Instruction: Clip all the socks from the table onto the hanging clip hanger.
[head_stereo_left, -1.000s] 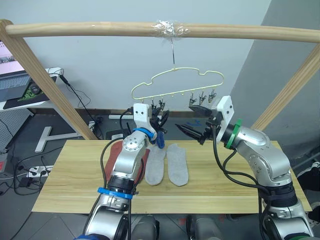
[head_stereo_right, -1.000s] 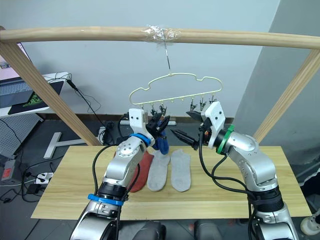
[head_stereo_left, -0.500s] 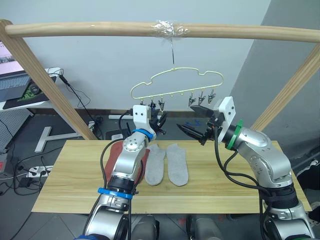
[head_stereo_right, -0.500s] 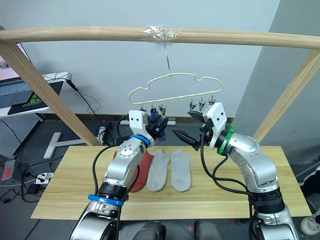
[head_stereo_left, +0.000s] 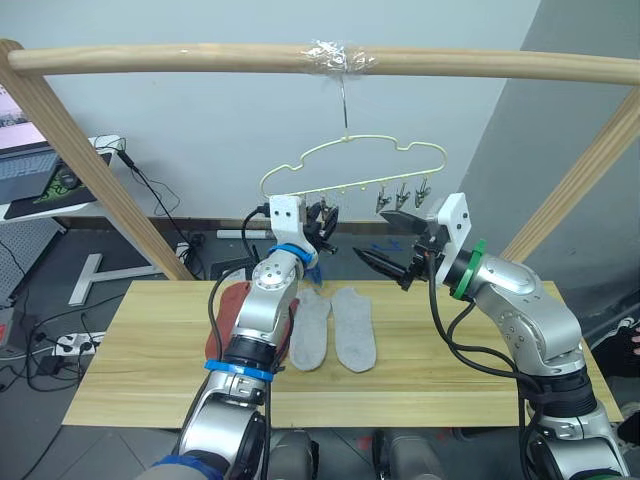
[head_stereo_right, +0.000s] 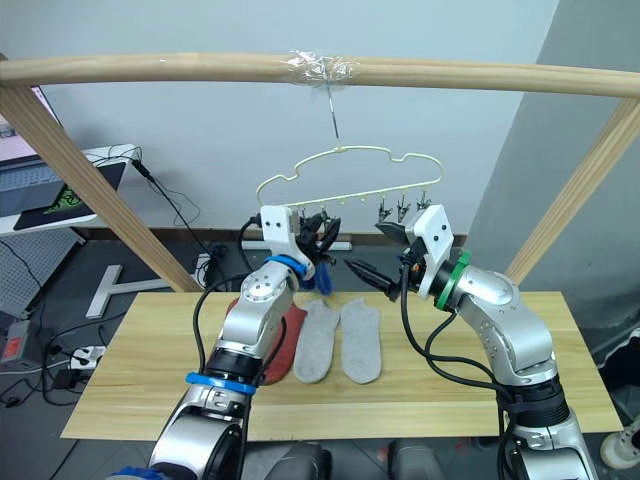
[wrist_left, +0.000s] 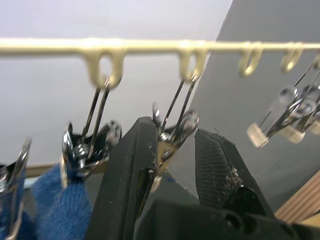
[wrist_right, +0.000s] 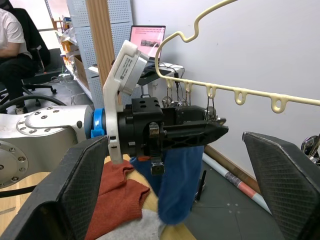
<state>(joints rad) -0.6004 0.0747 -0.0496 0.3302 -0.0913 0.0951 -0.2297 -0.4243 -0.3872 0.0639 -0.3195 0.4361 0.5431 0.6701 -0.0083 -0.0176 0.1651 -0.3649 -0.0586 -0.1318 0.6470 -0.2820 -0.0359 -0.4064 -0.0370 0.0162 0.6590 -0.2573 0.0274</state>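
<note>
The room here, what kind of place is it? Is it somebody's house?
Probably a lab or workshop, not a home: a laptop on a desk, pegboard panels, and cables on the floor.

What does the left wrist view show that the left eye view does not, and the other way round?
The left wrist view shows the left gripper with its two black fingers on either side of one metal clip, and blue sock fabric caught in the neighbouring clip.

The left eye view shows the table with two grey socks and a rust-red sock on it, the right gripper open beside the hanger, and the wooden bar above.

Both show the pale-yellow clip hanger and its clips.
</note>
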